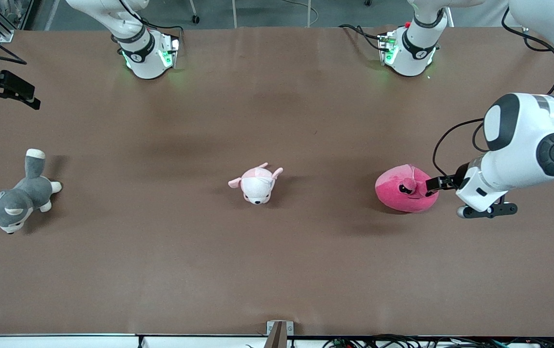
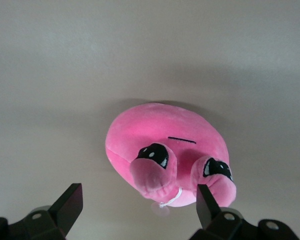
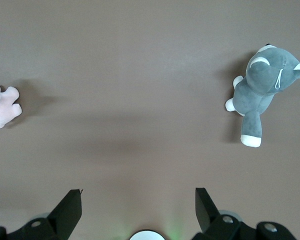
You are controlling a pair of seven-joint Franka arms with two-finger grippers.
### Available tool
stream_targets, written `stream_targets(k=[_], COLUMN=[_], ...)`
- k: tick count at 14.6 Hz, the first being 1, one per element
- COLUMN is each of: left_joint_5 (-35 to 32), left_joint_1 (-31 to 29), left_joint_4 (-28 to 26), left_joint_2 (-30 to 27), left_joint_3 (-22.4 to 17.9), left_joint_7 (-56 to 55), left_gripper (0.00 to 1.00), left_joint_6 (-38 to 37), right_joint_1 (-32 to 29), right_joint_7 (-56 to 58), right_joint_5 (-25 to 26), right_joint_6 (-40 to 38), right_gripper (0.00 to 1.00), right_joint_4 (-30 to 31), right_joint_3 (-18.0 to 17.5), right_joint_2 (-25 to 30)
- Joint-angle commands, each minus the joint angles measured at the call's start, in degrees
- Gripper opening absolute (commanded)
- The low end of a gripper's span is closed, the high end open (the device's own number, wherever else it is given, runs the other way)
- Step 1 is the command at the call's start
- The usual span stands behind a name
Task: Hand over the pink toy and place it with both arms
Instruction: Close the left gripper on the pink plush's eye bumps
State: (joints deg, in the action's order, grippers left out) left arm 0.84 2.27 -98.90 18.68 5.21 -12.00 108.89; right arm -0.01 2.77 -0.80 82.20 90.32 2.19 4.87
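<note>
Fingers of left gripper spread beside pink toy; right gripper, fingers apart, mostly out of front view.

desk: matt brown, smooth
pink toy: soft plush cloth
husky: grey plush
arms: glossy white plastic

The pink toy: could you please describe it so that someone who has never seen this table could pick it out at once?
Three plush toys lie in a row across the brown table. The pink toy is the one at the left arm's end, right by the open left gripper. It is a round hot-pink blob with bulging dark eyes, unlike the white puppy and grey husky.
</note>
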Motion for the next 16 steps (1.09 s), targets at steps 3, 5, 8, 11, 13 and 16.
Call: stream_targets(k=[3,5,8,11,13,16], left_joint_5=[-0.4,-0.5,-0.7,-0.7,-0.9,-1.1], left_joint_1=[1.8,1.6,1.3,1.2,1.1,1.0], left_joint_4=[-1.8,-1.7,-1.4,-1.4,-1.6,-1.7], left_joint_2=[1.2,2.1,2.6,3.2,3.2,3.2], left_joint_3=[0.1,0.1,0.1,0.1,0.0,0.0], left_joint_7=[-3.2,-3.2,-3.1,-3.1,-3.0,-2.2], left_gripper=[1.00,1.00,1.00,0.92,0.82,0.64], left_joint_6=[0.9,1.0,1.6,2.4,2.6,2.6], right_joint_1=[0.3,0.2,0.1,0.1,0.1,0.1], right_joint_7=[0.1,0.1,0.0,0.0,0.0,0.0], right_joint_5=[-0.2,-0.2,-0.2,-0.2,-0.2,-0.2], right_joint_6=[-0.2,-0.3,-1.0,-1.0,-1.0,-1.0], right_gripper=[1.00,1.00,1.00,1.00,1.00,1.00], right_joint_4=[-0.4,-0.4,-0.4,-0.4,-0.6,-1.1], right_joint_3=[0.2,0.2,0.2,0.2,0.2,0.2], right_joint_2=[0.9,0.9,0.9,0.9,0.8,0.7])
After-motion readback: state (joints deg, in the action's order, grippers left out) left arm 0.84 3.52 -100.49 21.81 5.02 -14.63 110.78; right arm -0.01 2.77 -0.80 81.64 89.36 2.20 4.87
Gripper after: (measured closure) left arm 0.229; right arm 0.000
